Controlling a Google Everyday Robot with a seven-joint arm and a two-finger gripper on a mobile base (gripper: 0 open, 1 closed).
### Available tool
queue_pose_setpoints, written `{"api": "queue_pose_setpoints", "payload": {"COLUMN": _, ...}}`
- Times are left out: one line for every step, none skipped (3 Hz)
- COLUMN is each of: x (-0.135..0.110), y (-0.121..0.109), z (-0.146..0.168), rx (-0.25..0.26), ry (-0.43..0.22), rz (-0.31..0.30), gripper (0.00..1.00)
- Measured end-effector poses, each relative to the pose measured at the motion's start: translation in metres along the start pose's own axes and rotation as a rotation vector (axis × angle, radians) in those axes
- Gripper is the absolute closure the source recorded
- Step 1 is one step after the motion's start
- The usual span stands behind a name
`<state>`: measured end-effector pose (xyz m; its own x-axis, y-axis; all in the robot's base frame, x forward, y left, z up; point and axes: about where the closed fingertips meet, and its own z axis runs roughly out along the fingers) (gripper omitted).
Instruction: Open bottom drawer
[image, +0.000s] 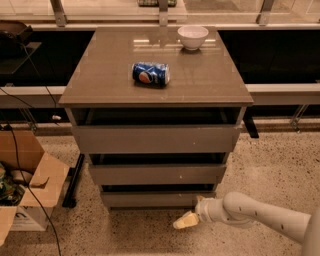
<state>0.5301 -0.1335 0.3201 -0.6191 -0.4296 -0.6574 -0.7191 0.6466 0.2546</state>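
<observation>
The bottom drawer (150, 199) is the slimmest of three grey-brown handleless fronts, lowest in the cabinet and just above the floor. Its flat panel sits flush with the cabinet, with a dark gap above it. My gripper (186, 220) is low near the floor, just in front of and below the drawer's right end. It points left, and its tan fingertips (183, 221) are apart from the panel. The white arm (255, 212) reaches in from the lower right.
A blue soda can (150, 73) lies on its side on the cabinet top (100, 75), and a white bowl (193, 36) stands at the back. An open cardboard box (30, 185) sits on the floor at the left, with black cables by it. The floor is speckled.
</observation>
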Motion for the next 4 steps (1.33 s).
{"api": "queue_pose_setpoints", "payload": {"x": -0.005, "y": -0.012, "z": 0.034, "rx": 0.017, "ry": -0.030, "rz": -0.024, "gripper": 0.00}}
{"api": "queue_pose_setpoints", "payload": {"x": -0.008, "y": -0.030, "z": 0.062, "rx": 0.018, "ry": -0.070, "rz": -0.017, "gripper": 0.00}}
{"api": "queue_pose_setpoints", "payload": {"x": -0.011, "y": -0.054, "z": 0.085, "rx": 0.020, "ry": -0.105, "rz": 0.004, "gripper": 0.00}}
{"api": "queue_pose_setpoints", "payload": {"x": -0.018, "y": -0.077, "z": 0.101, "rx": 0.020, "ry": -0.131, "rz": 0.018, "gripper": 0.00}}
